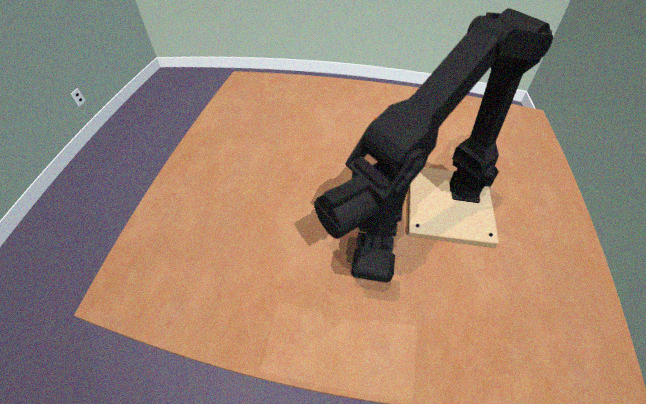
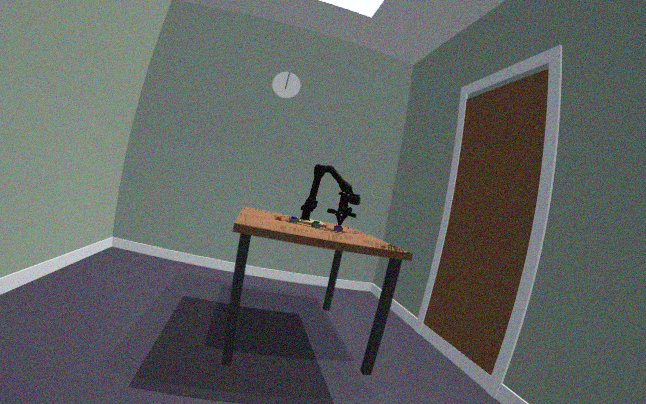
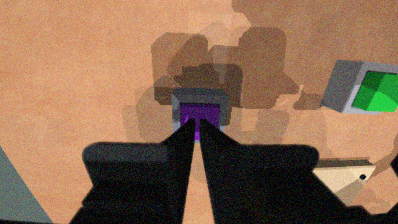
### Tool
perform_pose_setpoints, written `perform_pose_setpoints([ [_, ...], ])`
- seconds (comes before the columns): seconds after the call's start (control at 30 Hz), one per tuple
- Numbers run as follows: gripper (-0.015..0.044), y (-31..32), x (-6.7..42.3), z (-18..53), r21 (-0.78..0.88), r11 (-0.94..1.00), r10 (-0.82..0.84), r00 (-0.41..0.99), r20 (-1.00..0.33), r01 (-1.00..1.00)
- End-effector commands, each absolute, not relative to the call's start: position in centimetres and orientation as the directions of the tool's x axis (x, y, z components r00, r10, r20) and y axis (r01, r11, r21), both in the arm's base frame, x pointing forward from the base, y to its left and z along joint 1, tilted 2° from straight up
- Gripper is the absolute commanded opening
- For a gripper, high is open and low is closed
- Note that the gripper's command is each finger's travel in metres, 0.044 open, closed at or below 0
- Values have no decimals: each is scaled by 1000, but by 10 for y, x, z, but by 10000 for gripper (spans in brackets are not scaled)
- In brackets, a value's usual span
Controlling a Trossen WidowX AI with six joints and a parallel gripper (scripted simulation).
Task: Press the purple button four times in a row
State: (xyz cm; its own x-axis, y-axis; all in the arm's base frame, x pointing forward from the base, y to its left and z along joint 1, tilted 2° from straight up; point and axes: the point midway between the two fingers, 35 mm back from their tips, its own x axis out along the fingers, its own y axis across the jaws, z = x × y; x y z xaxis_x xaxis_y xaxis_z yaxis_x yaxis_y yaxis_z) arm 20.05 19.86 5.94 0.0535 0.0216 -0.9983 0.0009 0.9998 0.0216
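Top: high above the table [image 1: 225, 211], looking steeply down, close; the arm [image 1: 446, 85] and its base plate [image 1: 486, 236] fill the right middle.
Exterior: low, far out in the room, tilted, facing the corner; the whole table [image 2: 285, 228], arm [image 2: 328, 175], door [image 2: 496, 211] and clock [image 2: 285, 83] show small.
Wrist: on the arm, looking down past the gripper [image 3: 197, 131], very near the tabletop.
Shared: top and exterior both hold arm and table; wrist and top share the base plate corner [image 3: 350, 175].
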Motion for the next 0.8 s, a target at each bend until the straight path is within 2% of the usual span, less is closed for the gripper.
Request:
perform_pose_setpoints([
  [0.0,20,197,200,57,13,1000,13,51,-999,-2],
  [0.2,20,197,200,57,13,1000,13,51,-999,-2],
  [0.37,20,197,198,92,13,1000,13,51,-999,-2],
  [0.77,20,197,199,81,13,1000,13,51,-999,-2],
])
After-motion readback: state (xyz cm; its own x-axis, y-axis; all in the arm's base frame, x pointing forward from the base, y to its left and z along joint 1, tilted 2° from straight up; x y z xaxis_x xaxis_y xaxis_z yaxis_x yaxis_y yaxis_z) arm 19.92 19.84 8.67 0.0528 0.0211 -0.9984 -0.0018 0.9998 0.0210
